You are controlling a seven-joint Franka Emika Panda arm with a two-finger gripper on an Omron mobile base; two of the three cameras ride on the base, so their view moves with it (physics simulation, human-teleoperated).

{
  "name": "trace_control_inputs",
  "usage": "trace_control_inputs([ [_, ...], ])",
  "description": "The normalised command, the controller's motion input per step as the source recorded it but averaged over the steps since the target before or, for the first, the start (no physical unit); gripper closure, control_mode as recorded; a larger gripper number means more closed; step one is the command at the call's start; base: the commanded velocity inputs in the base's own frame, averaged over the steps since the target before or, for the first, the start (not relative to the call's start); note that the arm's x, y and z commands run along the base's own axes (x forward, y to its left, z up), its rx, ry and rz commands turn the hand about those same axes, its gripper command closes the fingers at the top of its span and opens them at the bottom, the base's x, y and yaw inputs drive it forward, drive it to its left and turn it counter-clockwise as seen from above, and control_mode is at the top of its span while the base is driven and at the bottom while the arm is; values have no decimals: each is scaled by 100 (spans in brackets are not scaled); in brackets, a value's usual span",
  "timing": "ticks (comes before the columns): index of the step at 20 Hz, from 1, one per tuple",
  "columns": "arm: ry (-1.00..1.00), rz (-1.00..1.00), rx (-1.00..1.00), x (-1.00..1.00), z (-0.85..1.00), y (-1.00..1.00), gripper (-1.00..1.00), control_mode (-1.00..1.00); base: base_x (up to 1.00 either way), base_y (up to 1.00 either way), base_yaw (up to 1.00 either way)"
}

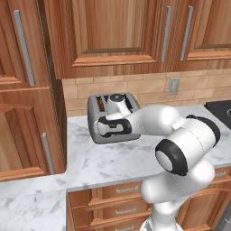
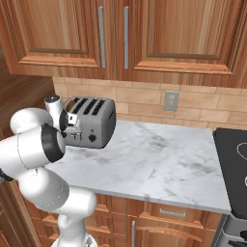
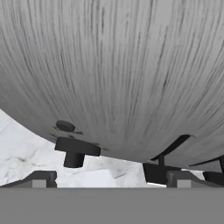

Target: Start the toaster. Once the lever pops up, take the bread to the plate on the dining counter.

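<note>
The white arm's hand hides much of the boxy grey metal toaster [image 2: 91, 123] on the marble surface [image 2: 154, 159]; the claw [image 3: 109, 177] is spread wide, grasping nothing.

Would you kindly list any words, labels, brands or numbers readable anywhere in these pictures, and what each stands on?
None: no readable text anywhere.
Boxy grey metal toaster: bare brushed sides, no brand or markings.
Grey wall outlet plate: blank.
Wooden cabinets and marble worktop: no lettering.
</note>
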Motion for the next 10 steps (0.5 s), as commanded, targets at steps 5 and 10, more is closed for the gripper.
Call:
trace_control_inputs([
  [5,0,0,0,0,-1,0,-100,-100,0,0,0],
  [10,0,0,0,0,-5,0,-100,-100,0,0,0],
])
